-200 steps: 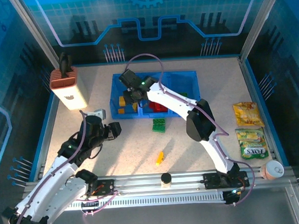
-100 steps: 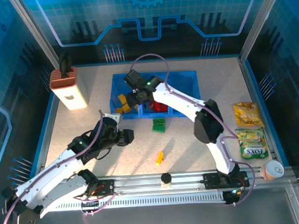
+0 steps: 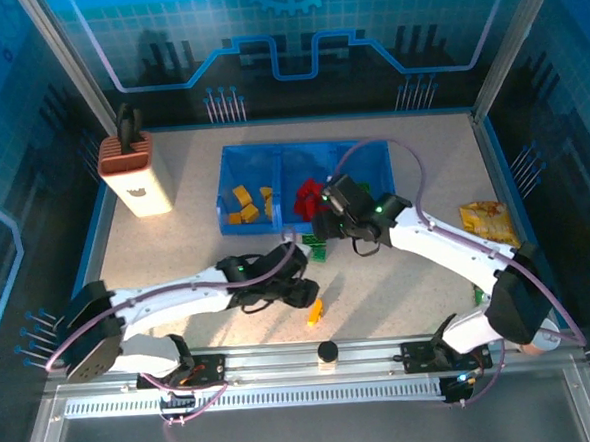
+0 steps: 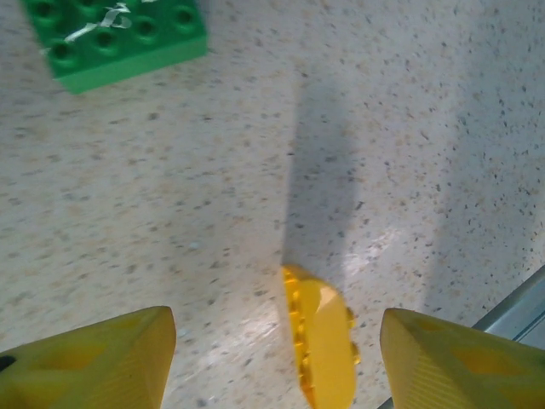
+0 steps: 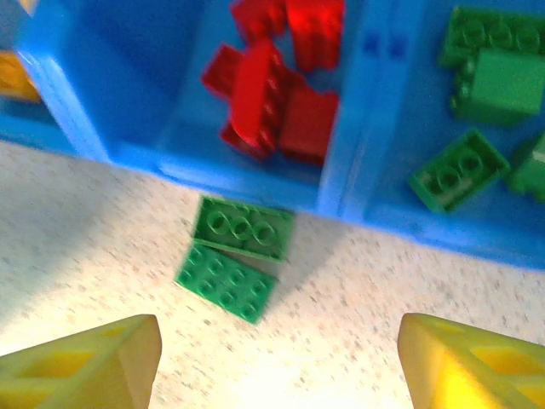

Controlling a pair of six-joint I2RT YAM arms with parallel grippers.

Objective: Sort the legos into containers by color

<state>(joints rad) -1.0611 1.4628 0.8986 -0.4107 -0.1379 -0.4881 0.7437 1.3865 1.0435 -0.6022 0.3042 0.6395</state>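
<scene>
Item: one small yellow studded plastic brick (image 4: pixel 322 341) lies on the speckled table (image 4: pixel 170 170), well apart from the translucent blue three-compartment bin (image 3: pixel 300 146). Two green studded bricks (image 5: pixel 243 230) lie touching each other, just outside the bin's near wall.

Left gripper (image 4: pixel 277 328): fingers apart, straddling the yellow brick with a gap on either side. Right gripper (image 5: pixel 279 328): fingers apart, nothing between them, above the green pair.

Judgement: the last loose pieces are being collected. Each gripper needs to descend and close squarely without tipping its brick.

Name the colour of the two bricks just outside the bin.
Green bricks; clearest in the right wrist view.
</scene>
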